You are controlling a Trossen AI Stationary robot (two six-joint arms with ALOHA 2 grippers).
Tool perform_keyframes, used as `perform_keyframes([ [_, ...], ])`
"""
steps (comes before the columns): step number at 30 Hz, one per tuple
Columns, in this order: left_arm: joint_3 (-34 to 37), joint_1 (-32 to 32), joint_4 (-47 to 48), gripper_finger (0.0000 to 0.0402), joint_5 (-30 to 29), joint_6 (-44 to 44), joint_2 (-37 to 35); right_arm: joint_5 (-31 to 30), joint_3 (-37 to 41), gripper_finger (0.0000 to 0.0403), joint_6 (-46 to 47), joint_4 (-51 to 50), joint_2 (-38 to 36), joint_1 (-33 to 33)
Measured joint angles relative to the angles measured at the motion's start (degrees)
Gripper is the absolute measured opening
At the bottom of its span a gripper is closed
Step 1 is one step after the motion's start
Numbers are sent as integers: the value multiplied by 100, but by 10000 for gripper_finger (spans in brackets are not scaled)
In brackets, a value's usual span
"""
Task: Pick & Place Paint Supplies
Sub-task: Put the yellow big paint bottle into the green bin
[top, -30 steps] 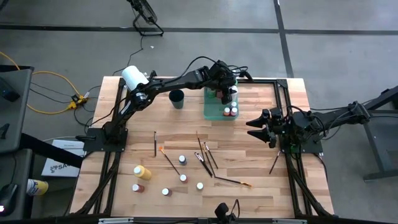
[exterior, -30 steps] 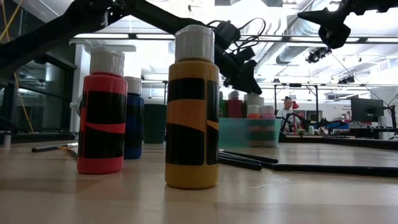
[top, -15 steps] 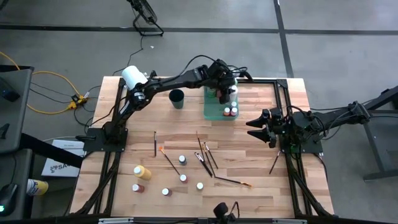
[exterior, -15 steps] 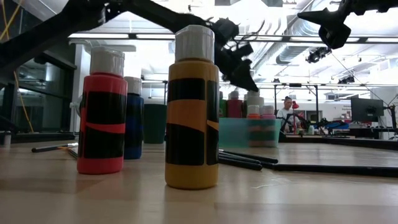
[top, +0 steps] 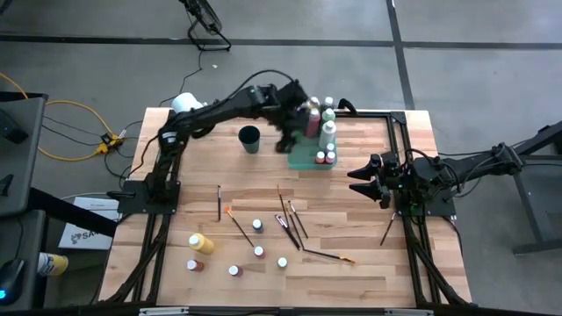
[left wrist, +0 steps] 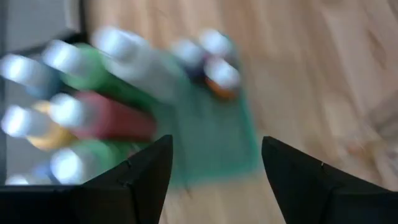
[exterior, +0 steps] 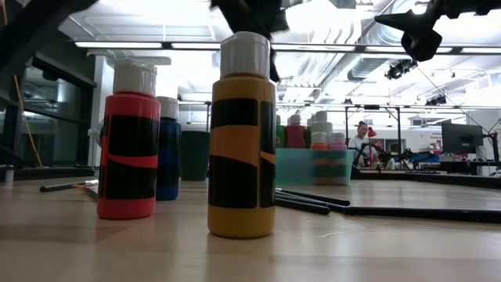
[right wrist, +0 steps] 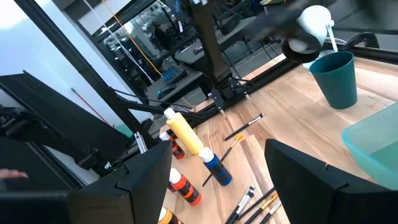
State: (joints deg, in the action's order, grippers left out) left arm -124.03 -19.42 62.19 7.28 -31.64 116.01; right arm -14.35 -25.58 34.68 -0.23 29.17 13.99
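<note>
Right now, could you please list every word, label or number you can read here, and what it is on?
Nothing is legible.
White sheet beside the table: dark print, too small to read.
Yellow bottle and red bottle: black label bands, no lettering visible.

Several small white-capped paint bottles (top: 326, 132) are stood upright in the translucent green rectangular tray (top: 303, 159), a green, a red and two short ones among them. On the wooden tabletop (top: 369, 263) a yellow bottle (top: 200, 242) is stood upright, with a red-orange bottle (top: 193, 265) near it. Four more small bottles (top: 258, 251) are stood upright close by. Thin dark-handled paintbrushes (top: 291, 225) are scattered flat between these bottles and the tray.
</note>
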Motion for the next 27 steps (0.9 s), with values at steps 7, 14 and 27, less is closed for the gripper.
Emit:
perform_keyframes([
  [7,9,864,1535,242,-873,-18,-720,-12,0,252,-15,-53,1,0],
  [14,54,1644,2138,242,-1503,622,-1349,-20,0,252,-20,-59,2,-1],
  [27,3661,2929,1896,242,-1948,3906,-3861,-7,0,252,-44,-107,0,-1],
])
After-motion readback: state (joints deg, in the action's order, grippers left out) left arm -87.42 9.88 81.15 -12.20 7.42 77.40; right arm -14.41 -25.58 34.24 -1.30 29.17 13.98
